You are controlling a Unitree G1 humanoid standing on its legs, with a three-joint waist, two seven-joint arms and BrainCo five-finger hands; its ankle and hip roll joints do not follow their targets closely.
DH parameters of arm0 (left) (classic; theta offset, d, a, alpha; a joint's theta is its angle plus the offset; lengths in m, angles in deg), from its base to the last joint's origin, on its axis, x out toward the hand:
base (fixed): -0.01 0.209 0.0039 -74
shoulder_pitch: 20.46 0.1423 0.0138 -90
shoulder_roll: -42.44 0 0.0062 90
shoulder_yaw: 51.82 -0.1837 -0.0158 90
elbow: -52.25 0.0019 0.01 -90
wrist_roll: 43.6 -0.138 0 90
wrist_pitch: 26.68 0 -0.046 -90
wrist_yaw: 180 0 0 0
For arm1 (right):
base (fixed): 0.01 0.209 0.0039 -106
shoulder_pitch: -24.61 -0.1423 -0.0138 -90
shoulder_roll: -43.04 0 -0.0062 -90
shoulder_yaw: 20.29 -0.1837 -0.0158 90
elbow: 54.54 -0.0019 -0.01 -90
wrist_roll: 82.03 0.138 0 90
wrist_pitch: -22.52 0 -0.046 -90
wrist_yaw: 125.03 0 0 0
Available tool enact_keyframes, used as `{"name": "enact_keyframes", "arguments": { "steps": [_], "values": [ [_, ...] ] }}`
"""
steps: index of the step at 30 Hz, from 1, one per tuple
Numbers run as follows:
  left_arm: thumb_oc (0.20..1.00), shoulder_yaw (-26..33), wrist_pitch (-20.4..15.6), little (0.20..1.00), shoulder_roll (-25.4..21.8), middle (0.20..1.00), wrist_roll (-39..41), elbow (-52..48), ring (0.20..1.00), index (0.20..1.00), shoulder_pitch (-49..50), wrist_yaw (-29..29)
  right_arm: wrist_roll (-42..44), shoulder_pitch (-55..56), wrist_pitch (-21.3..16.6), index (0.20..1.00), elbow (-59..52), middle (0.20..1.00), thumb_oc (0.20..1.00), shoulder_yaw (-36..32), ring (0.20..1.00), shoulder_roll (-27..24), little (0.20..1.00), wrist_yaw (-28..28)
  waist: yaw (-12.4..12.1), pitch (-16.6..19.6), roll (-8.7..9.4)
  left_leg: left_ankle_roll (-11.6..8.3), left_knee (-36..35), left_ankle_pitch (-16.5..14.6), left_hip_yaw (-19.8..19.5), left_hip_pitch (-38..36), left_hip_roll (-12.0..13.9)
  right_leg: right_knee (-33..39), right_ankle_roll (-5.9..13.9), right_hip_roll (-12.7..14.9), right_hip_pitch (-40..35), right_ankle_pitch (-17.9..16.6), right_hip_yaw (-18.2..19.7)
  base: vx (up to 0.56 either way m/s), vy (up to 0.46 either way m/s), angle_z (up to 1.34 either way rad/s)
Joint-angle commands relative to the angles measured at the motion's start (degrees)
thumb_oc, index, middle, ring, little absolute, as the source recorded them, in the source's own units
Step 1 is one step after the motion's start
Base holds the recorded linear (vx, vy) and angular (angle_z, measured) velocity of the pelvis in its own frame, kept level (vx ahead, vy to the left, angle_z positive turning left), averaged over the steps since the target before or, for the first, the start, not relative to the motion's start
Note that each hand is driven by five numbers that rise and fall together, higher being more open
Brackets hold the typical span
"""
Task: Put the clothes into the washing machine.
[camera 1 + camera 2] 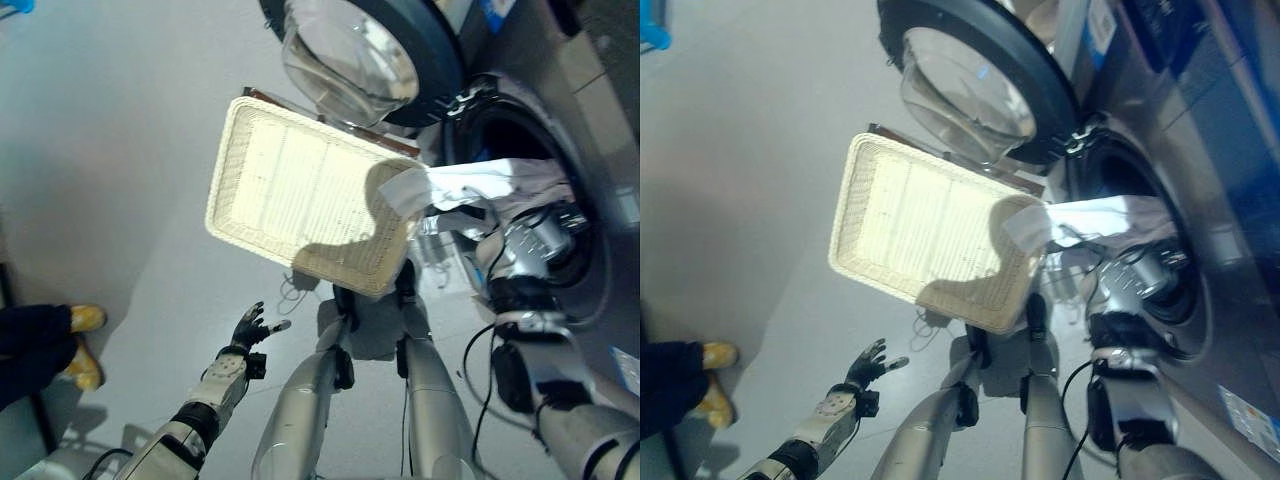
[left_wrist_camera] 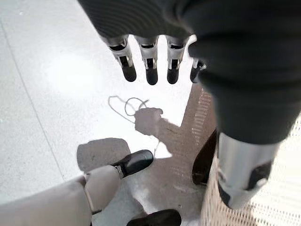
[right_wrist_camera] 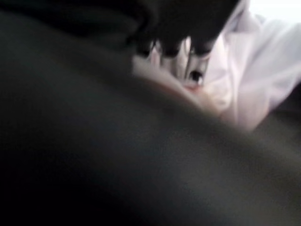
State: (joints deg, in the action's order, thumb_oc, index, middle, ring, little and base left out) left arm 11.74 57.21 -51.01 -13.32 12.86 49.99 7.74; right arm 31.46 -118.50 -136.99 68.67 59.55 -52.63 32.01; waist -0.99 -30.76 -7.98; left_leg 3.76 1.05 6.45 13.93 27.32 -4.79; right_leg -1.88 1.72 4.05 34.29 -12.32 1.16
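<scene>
Grey floor lies under a cream wicker basket beside the front-loading washing machine, whose round glass door stands open. From the eye views, white clothes hang in the drum opening, and the right hand reaches in there. A person's yellow shoes show at the edge. From the left wrist view, the left hand hovers over the floor with straight, spread fingers. From the right wrist view, white cloth lies against the right hand; I cannot tell its grip.

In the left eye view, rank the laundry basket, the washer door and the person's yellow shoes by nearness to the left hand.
From the left hand:
1. Laundry basket, just ahead, on a wooden stand.
2. Person's yellow shoes, off to its left.
3. Washer door, swung open beyond the basket.
</scene>
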Motion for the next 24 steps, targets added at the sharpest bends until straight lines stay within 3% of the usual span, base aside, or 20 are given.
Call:
{"name": "enact_keyframes", "arguments": {
  "steps": [1,4,5,6,7,8,9,10,11,12,13,14,15,17,19,21,22,24],
  "values": [
    [1.0,-0.7,1.6,1.0,-1.6,1.0,1.9,-1.4,1.0,1.0,2.8,-0.4,-4.1,-3.0,-3.5,1.0,1.3,1.0,1.0,-2.0,1.0,-23.0,1.0,-5.0,3.0,1.0,-3.81,-4.92,5.7,-1.2,-8.1,3.7,-0.7,-10.3,1.7,-0.8,0.9,9.0,-6.0,0.08,-0.109,0.3],
    [1.0,-1.2,2.2,1.0,-2.2,1.0,2.0,-2.8,1.0,1.0,3.2,-1.1,-0.5,-1.3,13.4,1.0,5.2,1.0,1.0,-1.0,1.0,-23.9,1.0,-2.0,2.7,1.0,-4.38,-4.94,5.2,-0.9,-8.8,4.0,-1.0,-11.2,1.42,-0.8,1.2,10.1,-6.7,0.03,-0.072,0.22],
    [1.0,-1.6,2.6,1.0,-3.0,1.0,2.2,-3.8,1.0,1.0,3.2,-1.3,-0.5,0.6,30.3,1.0,8.9,1.0,1.0,0.9,1.0,-23.4,1.0,-1.1,2.4,1.0,-4.29,-4.9,5.3,-0.6,-9.1,4.8,-1.1,-11.6,1.27,-0.8,1.9,10.1,-7.2,0.02,-0.085,0.16],
    [1.0,-1.6,2.6,1.0,-3.1,1.0,2.2,-3.9,1.0,1.0,3.0,-1.3,-0.5,0.9,33.6,1.0,9.8,1.0,1.0,1.4,1.0,-23.3,1.0,-1.2,2.3,1.0,-4.23,-4.84,5.3,-0.1,-9.0,5.5,-1.0,-11.5,1.2,-0.8,2.5,9.5,-7.3,0.0,-0.109,0.12],
    [1.0,-1.8,2.7,1.0,-3.4,1.0,2.3,-4.1,1.0,1.0,3.0,-1.2,-1.6,1.7,40.6,1.0,11.6,1.0,1.0,2.4,1.0,-23.2,1.0,-2.0,2.2,1.0,-4.04,-4.83,5.5,-0.4,-9.1,5.7,-1.1,-11.7,1.26,-0.8,2.7,9.8,-7.5,-0.01,-0.075,0.07],
    [1.0,-1.9,2.7,1.0,-3.6,1.0,2.2,-4.1,1.0,1.0,2.9,-1.2,-2.4,2.0,43.4,1.0,12.5,1.0,1.0,3.2,1.0,-23.2,1.0,-2.5,2.1,1.0,-3.89,-4.77,5.5,-0.4,-9.0,5.8,-1.1,-11.8,1.22,-0.8,2.7,9.8,-7.6,0.01,-0.059,0.05],
    [1.0,-1.9,2.7,1.0,-3.6,1.0,2.2,-4.1,1.0,1.0,2.9,-1.2,-2.4,2.0,43.4,1.0,12.5,1.0,1.0,3.2,1.0,-23.2,1.0,-2.5,2.1,1.0,-3.89,-4.77,5.5,-0.4,-9.0,5.8,-1.1,-11.8,1.22,-0.8,2.7,9.8,-7.6,-0.01,-0.071,0.08],
    [1.0,-1.8,2.8,1.0,-3.9,1.0,2.1,-4.1,1.0,1.0,2.6,-1.4,-6.3,2.5,49.3,1.0,13.7,1.0,1.0,4.8,1.0,-22.8,1.0,-4.0,1.9,1.0,-3.61,-4.65,5.7,-0.3,-8.9,6.4,-1.1,-11.8,1.11,-0.9,3.1,9.6,-7.8,-0.01,-0.142,0.03],
    [1.0,-1.9,2.4,1.0,-4.2,1.0,1.5,-3.7,1.0,1.0,2.3,-1.3,-19.5,2.9,56.5,1.0,16.5,1.0,1.0,6.9,1.0,-22.2,1.0,-6.0,1.5,1.0,-2.97,-4.57,5.9,-0.4,-9.0,7.3,-0.9,-12.0,1.1,-1.0,3.9,9.4,-8.3,-0.02,-0.186,-0.01],
    [1.0,-1.8,2.3,1.0,-4.4,1.0,1.0,-3.6,1.0,1.0,2.1,-1.3,-30.1,3.0,58.8,1.0,18.6,1.0,1.0,8.6,1.0,-22.3,1.0,-9.2,1.3,1.0,-2.64,-4.49,6.0,-0.3,-8.9,7.8,-0.9,-12.1,1.09,-1.1,4.3,9.2,-8.5,-0.01,-0.15,-0.05],
    [1.0,-2.1,2.2,1.0,-4.4,1.0,1.1,-3.5,1.0,1.0,1.9,-1.1,-33.4,2.6,58.5,1.0,19.6,1.0,1.0,9.4,1.0,-22.4,1.0,-10.6,1.2,1.0,-2.53,-4.42,6.0,-0.2,-8.9,8.0,-0.8,-12.1,1.06,-1.2,4.4,9.1,-8.5,0.0,-0.095,-0.01],
    [1.0,-2.5,1.7,1.0,-3.8,1.0,0.3,-3.1,1.0,1.0,1.8,-0.6,-49.3,0.5,53.7,1.0,24.0,1.0,1.0,10.9,1.0,-23.5,1.0,-14.5,0.6,1.0,-2.52,-4.26,6.2,-0.4,-8.9,8.5,-0.8,-12.2,1.19,-1.3,4.8,8.9,-8.8,0.01,-0.053,-0.01],
    [1.0,-2.5,1.7,1.0,-3.7,1.0,0.2,-3.1,1.0,1.0,1.8,-0.6,-50.5,0.3,52.2,1.0,24.2,1.0,1.0,11.0,1.0,-23.6,1.0,-14.9,0.6,1.0,-2.56,-4.24,6.2,-0.5,-9.0,8.5,-0.8,-12.2,1.21,-1.3,4.9,8.9,-8.8,0.01,-0.029,-0.05],
    [1.0,-2.8,0.9,1.0,-3.3,1.0,0.4,-3.1,1.0,1.0,2.2,-0.4,-49.7,-1.0,45.2,1.0,23.1,1.0,1.0,11.0,1.0,-23.7,1.0,-16.0,0.5,1.0,-2.91,-4.2,6.5,-0.8,-8.9,8.6,-1.0,-12.7,1.26,-1.3,5.2,9.2,-8.9,0.01,0.039,-0.1],
    [1.0,-3.4,0.8,1.0,-2.8,1.0,0.7,-3.8,1.0,1.0,2.3,0.1,-51.0,-1.0,35.9,1.0,21.8,1.0,1.0,9.2,1.0,-21.9,1.0,-17.9,0.5,1.0,-3.47,-4.19,6.5,-0.9,-8.8,8.6,-1.1,-12.8,1.52,-1.2,5.4,9.2,-8.8,0.01,0.065,-0.09],
    [1.0,-4.1,1.3,1.0,-2.6,1.0,1.3,-4.8,1.0,1.0,2.1,0.8,-50.7,-1.0,30.9,1.0,19.8,1.0,1.0,8.4,1.0,-20.3,1.0,-16.0,0.6,1.0,-4.04,-4.11,6.3,-1.0,-8.7,8.6,-1.3,-12.5,1.76,-1.0,5.6,9.2,-8.6,-0.01,0.105,-0.07],
    [1.0,-4.1,1.8,1.0,-2.9,1.0,2.0,-5.3,1.0,1.0,1.7,0.5,-45.0,-0.9,28.4,1.0,18.5,1.0,1.0,7.8,1.0,-19.3,1.0,-10.8,0.7,1.0,-4.45,-4.07,6.0,-1.0,-8.6,8.5,-1.5,-12.3,1.9,-0.9,5.7,9.1,-8.4,-0.02,0.122,-0.06],
    [1.0,-3.9,2.0,1.0,-2.8,1.0,2.3,-5.3,1.0,1.0,1.5,0.4,-39.5,-0.1,28.0,1.0,17.7,1.0,1.0,6.8,1.0,-18.3,1.0,-6.0,0.8,1.0,-4.59,-4.04,5.8,-1.1,-8.5,8.4,-1.5,-12.1,2.07,-0.7,5.7,9.0,-8.4,-0.02,0.086,-0.04]
  ]
}}
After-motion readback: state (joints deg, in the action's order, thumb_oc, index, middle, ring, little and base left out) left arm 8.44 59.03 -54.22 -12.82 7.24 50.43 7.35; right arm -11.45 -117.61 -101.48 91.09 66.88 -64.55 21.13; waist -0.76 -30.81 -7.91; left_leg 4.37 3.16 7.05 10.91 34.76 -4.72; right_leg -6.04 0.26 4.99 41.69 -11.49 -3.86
